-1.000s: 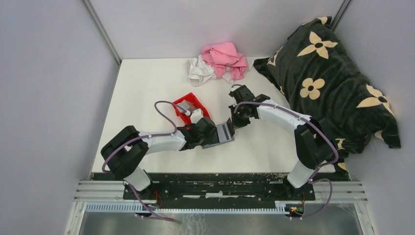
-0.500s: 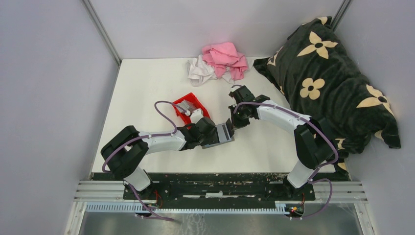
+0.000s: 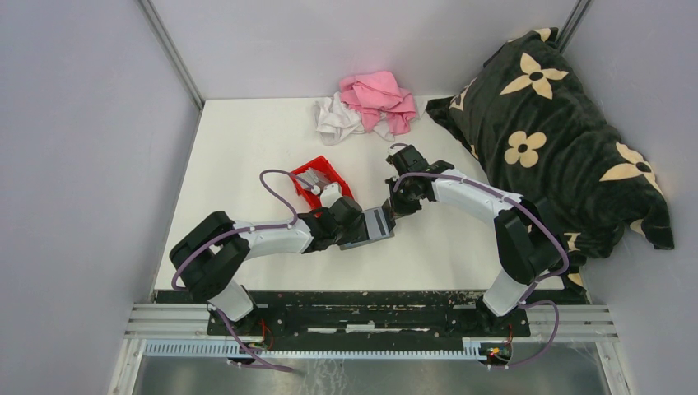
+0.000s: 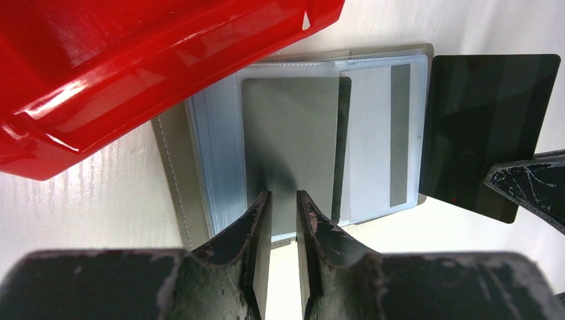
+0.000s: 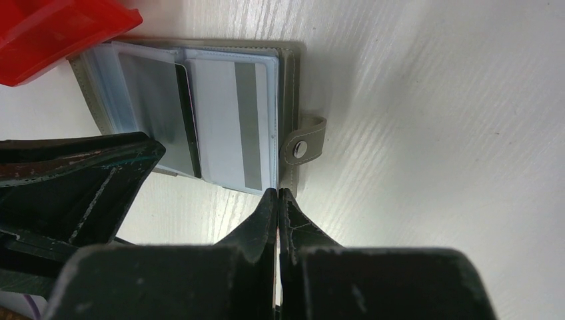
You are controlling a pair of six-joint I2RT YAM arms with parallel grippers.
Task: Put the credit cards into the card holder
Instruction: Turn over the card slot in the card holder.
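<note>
Surface: White table (image 3: 247,148), with grey walls on three sides.
Left gripper (image 4: 283,197): jaws a narrow gap apart, nothing seen clamped between them. The tips lie over the near end of a grey card (image 4: 290,127); contact cannot be confirmed.
Right gripper (image 5: 277,195): jaws fully together, tips at the outer edge of the dark panel, raised clear of the card holder (image 4: 172,173). Whether anything thin is pinched cannot be told.
Grey card: flat over the holder's left-hand clear sleeves (image 4: 213,133); judged not fully seated. A dark card (image 4: 343,133) shows just behind it.
Card holder: lies open between the two grippers, one corner at the rim of the red bin (image 4: 133,80).
Right-hand page: a striped white card (image 4: 373,133) sits in its sleeve.
Dark panel (image 4: 490,127): rectangular, just past the holder's outer edge. Card or not is undetermined.
Far edge: pink cloth (image 3: 379,95) touching white cloth (image 3: 336,119); flowered cushion (image 3: 551,132) to the right.
Risk one: the card could ride over the sleeve mouth instead of entering, because the clear film lies flat.
Risk two: the holder could slide under the push since the right tips are not on its edge.
Risk three: the bin rim could block the card's travel.
Count: two grippers, one holder, one bin, three cards identified, one doubtful panel, two cloths, one cushion.
</note>
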